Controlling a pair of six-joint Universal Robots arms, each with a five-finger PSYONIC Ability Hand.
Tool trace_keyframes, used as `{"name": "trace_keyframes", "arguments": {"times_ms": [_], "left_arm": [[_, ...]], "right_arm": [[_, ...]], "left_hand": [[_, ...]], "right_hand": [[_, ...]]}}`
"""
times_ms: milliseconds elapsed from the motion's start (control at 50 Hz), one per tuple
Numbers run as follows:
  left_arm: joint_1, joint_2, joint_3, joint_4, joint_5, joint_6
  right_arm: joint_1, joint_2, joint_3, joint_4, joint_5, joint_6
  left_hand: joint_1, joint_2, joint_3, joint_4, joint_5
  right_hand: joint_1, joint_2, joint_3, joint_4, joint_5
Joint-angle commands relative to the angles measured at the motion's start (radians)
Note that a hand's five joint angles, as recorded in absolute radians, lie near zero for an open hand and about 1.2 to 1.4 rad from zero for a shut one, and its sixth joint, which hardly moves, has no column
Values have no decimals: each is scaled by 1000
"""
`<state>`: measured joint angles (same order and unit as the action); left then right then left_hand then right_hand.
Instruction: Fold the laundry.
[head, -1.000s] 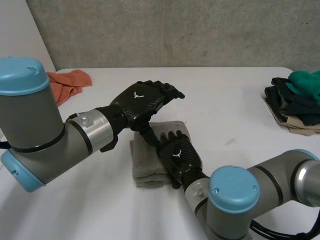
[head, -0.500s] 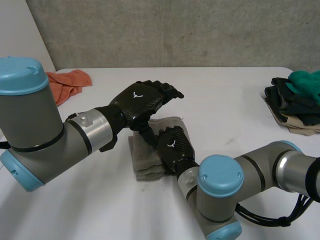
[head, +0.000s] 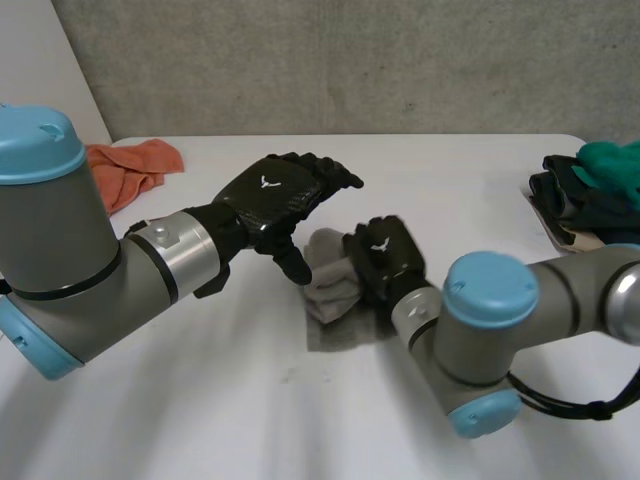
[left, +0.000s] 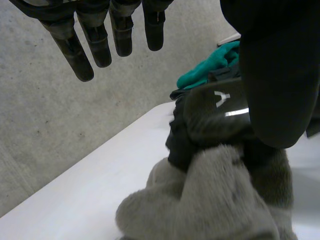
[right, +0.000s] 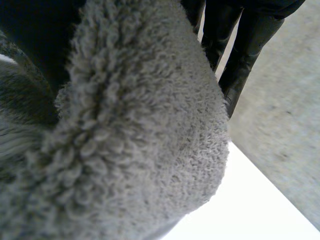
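One grey towel (head: 330, 288) clutched in right hand (head: 385, 258), left hand (head: 272, 195) beside it, fingers (left: 121, 37) relaxed

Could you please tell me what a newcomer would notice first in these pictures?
The right hand, mid-table, is shut round a bunched grey towel. The left hand hangs open just beside it. An orange cloth lies at the far left corner of the table, and a dark-and-green clothes pile at its far right edge.
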<state>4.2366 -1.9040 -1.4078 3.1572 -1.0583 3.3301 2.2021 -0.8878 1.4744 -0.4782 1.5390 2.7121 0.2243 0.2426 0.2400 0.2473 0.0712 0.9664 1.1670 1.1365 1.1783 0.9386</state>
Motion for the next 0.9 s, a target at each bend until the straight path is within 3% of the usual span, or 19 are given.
{"name": "trace_keyframes", "arguments": {"times_ms": [20, 140, 420, 720, 800, 900], "left_arm": [[2, 2, 6, 3, 0, -1], [3, 0, 10, 4, 0, -1], [13, 10, 6, 9, 0, -1], [19, 6, -6, 9, 0, -1], [19, 6, -17, 10, 0, -1], [17, 6, -25, 10, 0, -1]], "right_arm": [[-110, -65, -29, 9, -22, -5], [-188, -72, -178, 4, -72, -2], [-406, -54, -546, 10, -69, 0], [-729, 171, -694, -5, -112, 8], [-803, 214, -668, -3, -197, 6], [-877, 213, -528, -7, -371, 0]], "left_hand": [[77, 59, 62, 54, 56], [80, 62, 64, 57, 59], [80, 62, 65, 57, 59], [80, 62, 65, 57, 59], [80, 62, 65, 57, 59], [80, 62, 65, 57, 59]], "right_hand": [[430, 229, 260, 218, 283], [430, 229, 260, 218, 283], [430, 229, 260, 218, 283], [430, 229, 260, 218, 283], [430, 229, 260, 218, 283], [430, 229, 260, 218, 283]]}}
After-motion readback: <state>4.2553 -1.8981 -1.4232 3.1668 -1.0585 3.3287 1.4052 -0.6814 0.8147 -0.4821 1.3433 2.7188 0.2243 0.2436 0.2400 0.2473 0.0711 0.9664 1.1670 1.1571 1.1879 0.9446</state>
